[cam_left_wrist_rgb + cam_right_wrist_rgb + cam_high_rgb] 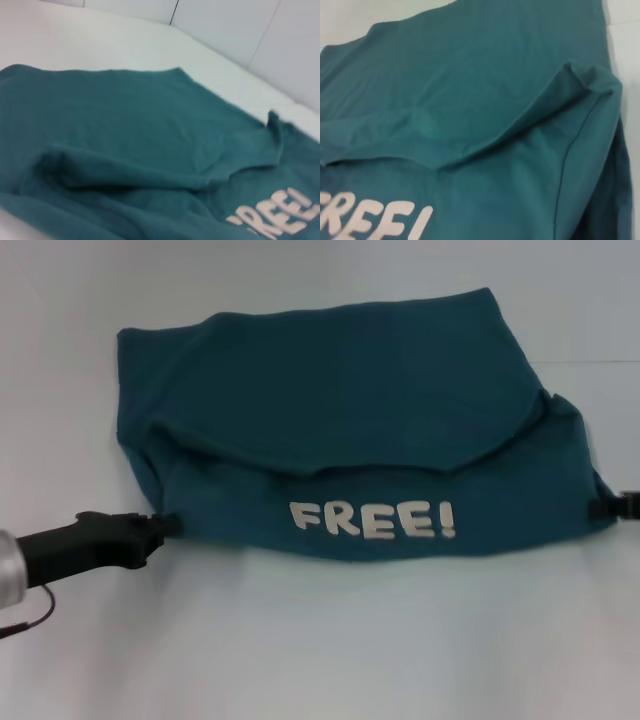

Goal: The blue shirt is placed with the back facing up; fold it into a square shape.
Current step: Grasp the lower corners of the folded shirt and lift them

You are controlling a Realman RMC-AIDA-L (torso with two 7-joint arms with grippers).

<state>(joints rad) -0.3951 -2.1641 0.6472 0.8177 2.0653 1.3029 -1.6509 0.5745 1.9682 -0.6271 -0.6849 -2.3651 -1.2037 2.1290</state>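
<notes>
White worktop [320, 640] fills nearly the whole head view, plain and matte; the left wrist view shows pale wall panels with dark seams behind its far edge.

On it, across the middle and far part, lies the blue shirt [340, 390], already partly folded: a near band has been turned up so that a pale "FREE!" print [372, 520] faces upward along the near edge, and a curved flap from the far side overlaps that band. So the shirt is not plain as might be expected. It looks light, soft and limp, and I judge it will sag and wrinkle wherever it is not supported and may drag on the surface. The two ends of the near fold look like the sensible places to hold, lifting both together so the edge stays straight.

At the near left corner the left end effector [168, 526] has its black tips at the fabric's edge; it appears pinched onto the cloth there, though the contact is small and dark. At the near right corner only the tip of the right end effector [600, 506] shows at the frame's edge, against the shirt, and it is clenched on the cloth.

Sleeves and collar are hidden under the folds. Both wrist views show only cloth, seams and parts of the lettering, with no fingers visible
</notes>
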